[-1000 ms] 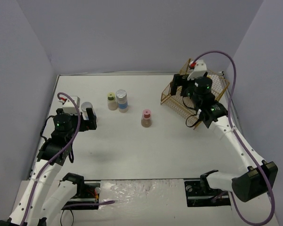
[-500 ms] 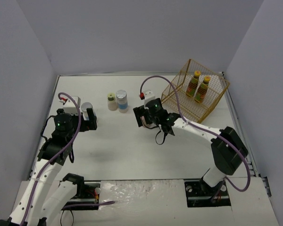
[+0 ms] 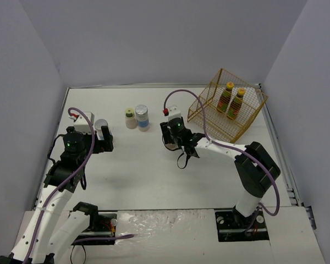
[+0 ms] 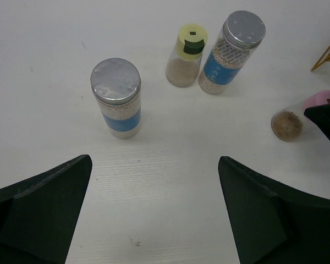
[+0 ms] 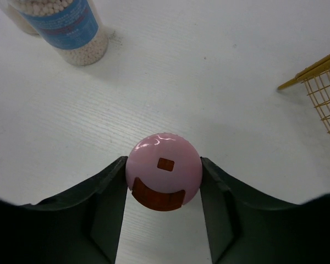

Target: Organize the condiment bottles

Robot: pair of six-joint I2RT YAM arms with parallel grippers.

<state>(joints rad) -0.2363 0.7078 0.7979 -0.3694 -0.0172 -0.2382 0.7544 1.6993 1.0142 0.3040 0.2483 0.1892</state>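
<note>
Leftmost, the left gripper [image 4: 154,165] hangs with its fingers spread wide and holds nothing. It faces the lone silver-lidded jar [image 4: 116,99], which stands just ahead of it on the tabletop [image 4: 165,214]. A careless advance could catch that jar with one finger and topple it.

Further right, the green-lidded shaker [image 4: 187,55] and the second silver-lidded jar [image 4: 231,55] stand close together, apart from both arms.

Right of them, the right gripper [image 5: 164,181] has its fingers pressed against either side of the pink-lidded shaker [image 5: 164,165], at the lid. The main risk is probably here: the grip sits high on a smooth domed cap, so the shaker could slip out or swing when lifted.

At the far right, the yellow wire basket [image 3: 247,126] already holds two yellow-capped sauce bottles [image 3: 225,98], standing side by side. If the shaker comes in low, it could snag the wire rim or knock those bottles over.

From above, the right gripper hides the pink-lidded shaker, so only the right wrist view shows both fingers touching the lid. That view hides the body beneath the cap. The left wrist view shows the body from the side, its base apparently on the tabletop. Only the overhead view shows what is in the basket; the right wrist view shows just a corner of wire.
</note>
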